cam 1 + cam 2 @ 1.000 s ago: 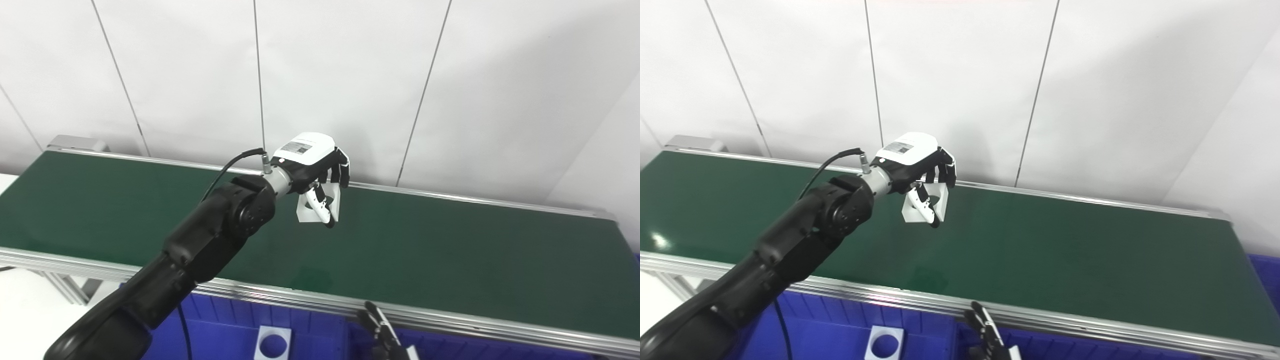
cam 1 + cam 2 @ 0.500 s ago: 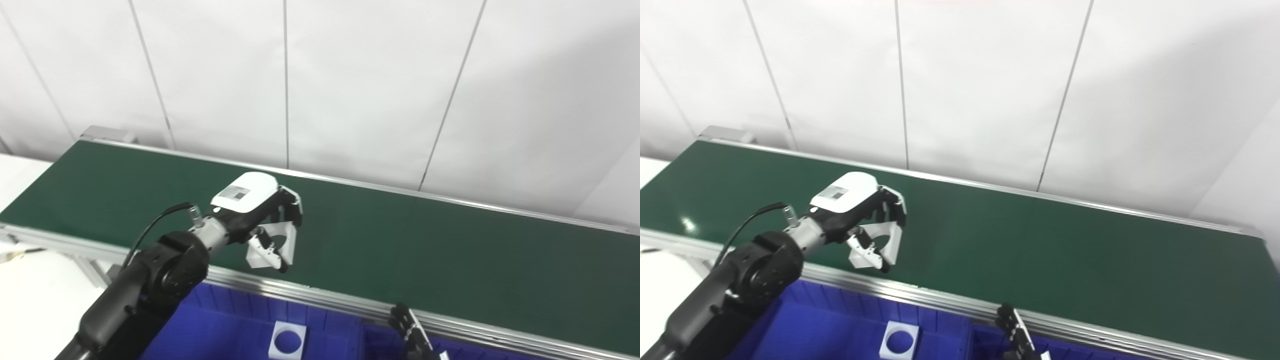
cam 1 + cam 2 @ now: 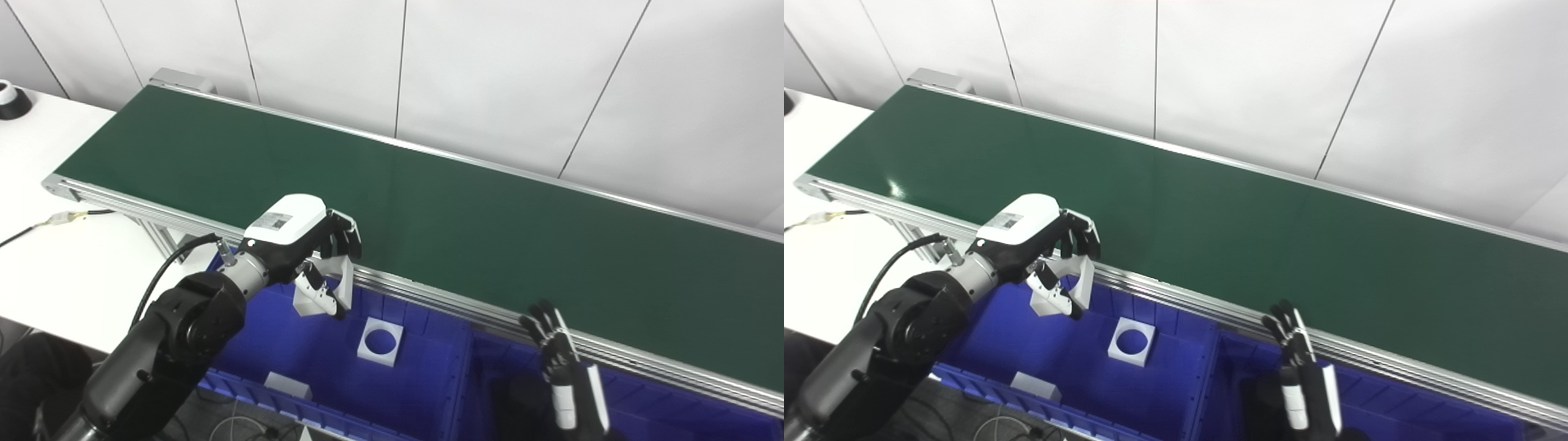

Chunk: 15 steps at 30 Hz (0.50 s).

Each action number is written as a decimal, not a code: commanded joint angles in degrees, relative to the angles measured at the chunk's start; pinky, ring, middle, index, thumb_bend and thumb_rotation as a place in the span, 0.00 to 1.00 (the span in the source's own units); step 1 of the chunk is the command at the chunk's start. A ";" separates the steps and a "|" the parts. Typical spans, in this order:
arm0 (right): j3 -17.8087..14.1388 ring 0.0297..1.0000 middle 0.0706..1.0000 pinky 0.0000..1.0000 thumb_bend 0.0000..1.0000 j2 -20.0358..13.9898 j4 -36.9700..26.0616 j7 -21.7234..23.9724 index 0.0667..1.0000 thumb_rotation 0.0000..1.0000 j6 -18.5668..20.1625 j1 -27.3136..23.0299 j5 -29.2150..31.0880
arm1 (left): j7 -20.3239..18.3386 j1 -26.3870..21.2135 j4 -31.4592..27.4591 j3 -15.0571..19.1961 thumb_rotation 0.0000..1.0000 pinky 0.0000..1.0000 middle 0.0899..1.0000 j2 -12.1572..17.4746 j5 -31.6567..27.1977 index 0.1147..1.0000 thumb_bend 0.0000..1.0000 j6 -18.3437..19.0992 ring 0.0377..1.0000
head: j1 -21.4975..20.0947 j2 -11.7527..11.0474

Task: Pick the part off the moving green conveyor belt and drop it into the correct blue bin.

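Below white wall panels, bare green belt; over blue bin, left hand clasping white part.

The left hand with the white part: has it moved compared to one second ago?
Yes. The left hand, shut on the white part, came back off the green belt, across its near rail, and is now over the blue bin.

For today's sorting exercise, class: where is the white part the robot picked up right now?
The white part is held in the left hand, above the left blue bin, just off the conveyor belt's near rail and left of the square part with a hole.
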 commanded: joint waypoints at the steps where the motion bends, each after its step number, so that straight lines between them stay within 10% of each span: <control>1: -0.72 0.88 0.92 0.94 0.77 0.06 -1.86 1.51 0.95 0.94 -1.76 -0.69 0.41 | 1.40 -0.08 -1.14 0.26 0.00 0.32 0.43 -0.28 1.27 0.47 0.50 -0.14 0.35 | 1.25 0.01; 15: -7.47 0.89 0.93 0.95 0.75 0.76 -0.61 10.56 0.96 0.91 -1.76 -1.03 3.84 | 5.24 0.87 4.49 -1.35 0.00 0.34 0.44 -2.34 8.36 0.45 0.50 -2.43 0.38 | 6.26 -0.14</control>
